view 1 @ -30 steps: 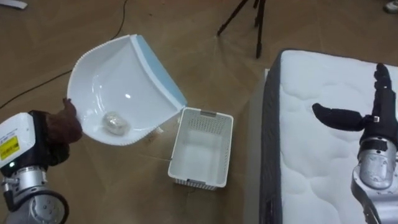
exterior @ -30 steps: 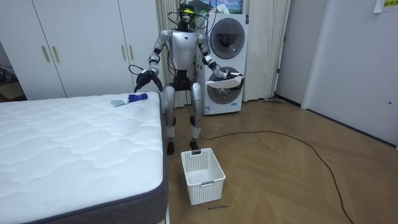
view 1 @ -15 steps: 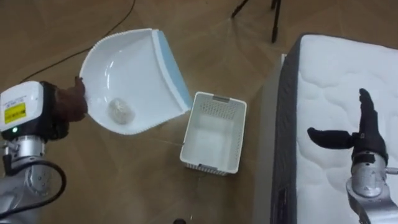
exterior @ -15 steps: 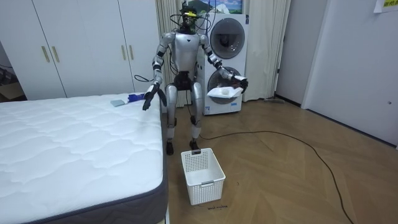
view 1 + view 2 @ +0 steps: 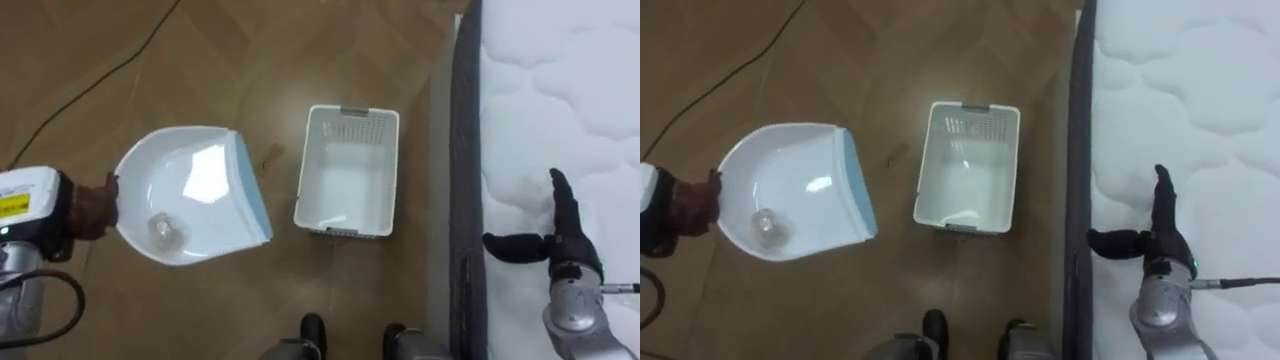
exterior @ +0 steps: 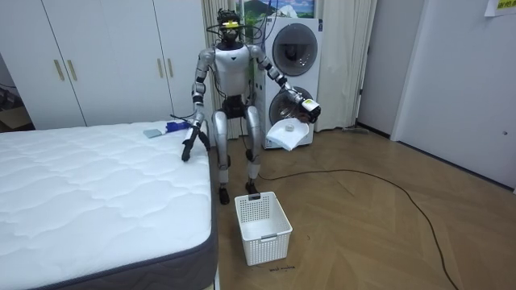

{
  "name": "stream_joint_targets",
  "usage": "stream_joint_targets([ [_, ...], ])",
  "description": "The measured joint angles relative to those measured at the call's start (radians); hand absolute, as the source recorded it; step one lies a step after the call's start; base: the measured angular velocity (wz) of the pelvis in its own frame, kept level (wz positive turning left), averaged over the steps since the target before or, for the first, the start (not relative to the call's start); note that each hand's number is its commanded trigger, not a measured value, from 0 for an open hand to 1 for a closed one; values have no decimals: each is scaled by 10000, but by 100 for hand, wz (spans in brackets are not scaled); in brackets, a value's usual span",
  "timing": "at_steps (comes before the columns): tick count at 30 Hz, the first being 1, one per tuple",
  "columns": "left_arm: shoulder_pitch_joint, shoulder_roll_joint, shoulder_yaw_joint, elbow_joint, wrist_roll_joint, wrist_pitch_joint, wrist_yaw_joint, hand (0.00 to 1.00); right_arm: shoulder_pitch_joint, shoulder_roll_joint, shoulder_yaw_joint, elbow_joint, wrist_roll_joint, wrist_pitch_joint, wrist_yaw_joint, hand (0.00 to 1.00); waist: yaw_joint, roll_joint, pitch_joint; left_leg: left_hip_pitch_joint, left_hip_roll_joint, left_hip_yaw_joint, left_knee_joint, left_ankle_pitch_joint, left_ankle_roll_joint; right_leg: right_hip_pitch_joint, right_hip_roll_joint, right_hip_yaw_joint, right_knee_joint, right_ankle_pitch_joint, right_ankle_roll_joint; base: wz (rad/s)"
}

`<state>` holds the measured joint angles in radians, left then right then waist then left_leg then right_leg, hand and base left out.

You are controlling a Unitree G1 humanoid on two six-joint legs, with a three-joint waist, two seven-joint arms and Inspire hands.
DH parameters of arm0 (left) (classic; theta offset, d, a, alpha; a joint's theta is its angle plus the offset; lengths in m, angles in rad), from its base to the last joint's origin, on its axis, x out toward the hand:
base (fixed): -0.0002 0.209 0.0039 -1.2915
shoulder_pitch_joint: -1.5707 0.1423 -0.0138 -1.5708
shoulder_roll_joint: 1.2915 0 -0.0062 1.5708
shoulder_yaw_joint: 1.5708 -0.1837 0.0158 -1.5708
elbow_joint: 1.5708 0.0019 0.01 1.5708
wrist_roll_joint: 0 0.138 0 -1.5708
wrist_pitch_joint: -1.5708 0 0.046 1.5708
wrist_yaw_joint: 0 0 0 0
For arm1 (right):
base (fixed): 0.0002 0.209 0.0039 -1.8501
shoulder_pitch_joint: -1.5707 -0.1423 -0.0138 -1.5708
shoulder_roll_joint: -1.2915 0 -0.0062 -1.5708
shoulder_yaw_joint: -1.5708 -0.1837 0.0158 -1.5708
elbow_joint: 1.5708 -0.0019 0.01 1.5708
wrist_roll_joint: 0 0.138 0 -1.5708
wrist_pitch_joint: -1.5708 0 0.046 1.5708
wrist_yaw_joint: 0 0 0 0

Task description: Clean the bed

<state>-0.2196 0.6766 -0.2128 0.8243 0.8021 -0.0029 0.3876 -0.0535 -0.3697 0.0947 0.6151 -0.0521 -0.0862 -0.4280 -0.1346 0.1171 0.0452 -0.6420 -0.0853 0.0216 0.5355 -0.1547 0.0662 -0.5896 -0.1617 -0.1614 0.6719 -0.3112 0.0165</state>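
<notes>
left eye view: left hand [image 5: 92, 206] clenched round the handle of the white dustpan [image 5: 190, 200], held over the floor just left of the white basket [image 5: 348, 170], not touching it. small crumpled wad [image 5: 163, 229] lies in the pan. right hand [image 5: 555, 240] over the bed [image 5: 570, 90] edge, fingers straight, thumb out, holding nothing. room view: robot stands at the bed corner.

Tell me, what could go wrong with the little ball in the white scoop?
The dustpan is off to the basket's side, not over it, so if the left hand tips it there, the crumpled ball would likely land on the floor. The ball sits loose near the dustpan's back, so a jerky swing might roll it out early.
</notes>
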Motion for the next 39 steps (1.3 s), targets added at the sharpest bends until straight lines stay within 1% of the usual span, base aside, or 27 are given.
stream_joint_targets([
  [1,-34,92,-127,-7,-22,36,-82,100,10,-15,2,-5,-30,-1,16,0,-87,52,-11,-28,23,167,1,1,23,-70,-43,46,85,-65,14,18],
  [2,-66,238,-398,-28,-47,73,-198,100,18,-93,11,-85,-328,-5,24,0,-224,185,-5,-87,88,490,15,-7,76,-215,-85,150,234,-125,40,0],
  [3,-76,337,-607,-20,-49,122,-357,100,4,-187,18,-207,-677,-15,23,0,-236,298,3,-112,70,699,23,-12,113,-422,-137,334,406,-162,68,-14],
  [4,-76,366,-694,3,-65,129,-444,100,30,-234,18,-273,-783,-20,22,0,-241,384,12,-119,66,772,23,-27,136,-494,-149,431,463,-184,80,-29],
  [5,-83,370,-885,93,-102,208,-554,100,25,-300,20,-433,-843,-38,5,0,-270,558,-6,-106,39,919,6,-46,165,-602,-185,604,627,-213,108,-28],
  [6,-120,406,-1068,168,-275,251,-628,100,10,-316,37,-506,-845,-124,-66,0,-315,654,-17,-39,12,1128,-40,-57,181,-697,-235,785,782,-263,138,-27],
  [7,-141,418,-1068,195,-319,268,-673,100,9,-319,54,-520,-848,-158,-87,0,-322,674,-18,-14,2,1217,-63,-68,196,-751,-260,863,861,-295,138,-24],
  [8,-210,439,-1079,285,-495,316,-739,100,-35,-330,115,-524,-899,-246,-100,0,-370,739,-3,22,-1,1352,-88,-77,208,-818,-267,1007,959,-324,135,-22],
  [9,-318,439,-1136,379,-651,385,-825,100,-67,-377,208,-552,-939,-282,-101,0,-427,822,-4,49,0,1429,-128,-77,209,-864,-264,1082,1004,-327,130,-15],
  [11,-546,444,-1294,565,-676,395,-954,100,-70,-436,328,-600,-942,-344,-106,0,-516,904,-13,123,-3,1529,-166,-78,210,-869,-273,1165,1086,-387,113,-8],
  [13,-720,445,-1450,656,-708,417,-1014,100,-63,-502,419,-595,-994,-436,-115,0,-532,984,-3,221,21,1614,-169,-84,210,-845,-239,1264,1137,-433,97,-10],
  [15,-746,443,-1645,625,-855,418,-1143,100,-60,-642,466,-652,-1067,-506,-149,0,-580,1258,6,305,37,1688,-191,-81,203,-800,-206,1328,1156,-459,97,-6],
  [17,-747,444,-1677,594,-925,444,-1305,100,-40,-667,464,-740,-1102,-550,-168,0,-571,1324,5,424,20,1806,-222,-83,202,-812,-218,1484,1285,-521,104,-12],
  [18,-802,445,-1677,590,-935,485,-1427,100,-10,-669,462,-808,-1143,-559,-163,0,-579,1370,-26,442,25,1851,-223,-86,192,-833,-216,1506,1320,-545,81,-9],
  [19,-886,445,-1677,595,-934,505,-1511,100,1,-668,461,-837,-1143,-563,-163,0,-579,1381,-26,442,28,1868,-223,-80,182,-842,-215,1503,1338,-552,68,0],
  [22,-1319,445,-1678,581,-934,548,-1746,100,-24,-668,461,-903,-1156,-588,-134,0,-584,1411,-19,424,36,1877,-193,-59,148,-884,-213,1491,1424,-584,13,0],
  [24,-1689,450,-1686,598,-923,554,-1832,100,-18,-674,452,-941,-1272,-659,-203,0,-646,1563,20,400,47,1881,-171,-62,143,-902,-207,1483,1422,-586,7,0],
  [25,-1771,453,-1709,602,-928,574,-1831,100,-20,-673,453,-945,-1369,-659,-230,0,-662,1597,19,406,39,1891,-171,-62,143,-908,-211,1496,1425,-587,8,0],
  [27,-2097,516,-1843,624,-936,646,-1829,100,-30,-670,489,-999,-1549,-664,-299,0,-770,1697,19,457,30,1999,-187,-65,148,-908,-234,1540,1445,-603,26,0],
  [28,-2171,525,-1846,630,-936,657,-1828,100,-22,-670,495,-1054,-1548,-663,-300,0,-798,1711,27,473,30,2034,-194,-65,148,-908,-244,1549,1458,-609,26,0],
  [30,-2461,531,-1947,627,-906,669,-1826,100,4,-662,511,-1126,-1545,-662,-321,0,-838,1718,32,557,45,2259,-208,-73,160,-896,-299,1595,1538,-656,18,0],
  [35,-2566,562,-1950,592,-400,668,-1818,100,-40,-632,510,-1160,-1548,-680,-260,0,-888,1764,56,658,86,2459,-225,-130,186,-883,-286,1699,1603,-717,26,-4],
  [37,-2565,565,-1952,595,-212,668,-1819,100,-49,-640,502,-1163,-1547,-723,-255,0,-891,1797,82,703,90,2505,-234,-154,195,-860,-280,1740,1604,-722,35,-6],
  [39,-2566,567,-1955,551,-174,668,-1815,100,-52,-655,490,-1124,-1547,-848,-259,0,-1022,1864,124,743,59,2509,-247,-165,212,-803,-304,1741,1605,-752,85,2],
])
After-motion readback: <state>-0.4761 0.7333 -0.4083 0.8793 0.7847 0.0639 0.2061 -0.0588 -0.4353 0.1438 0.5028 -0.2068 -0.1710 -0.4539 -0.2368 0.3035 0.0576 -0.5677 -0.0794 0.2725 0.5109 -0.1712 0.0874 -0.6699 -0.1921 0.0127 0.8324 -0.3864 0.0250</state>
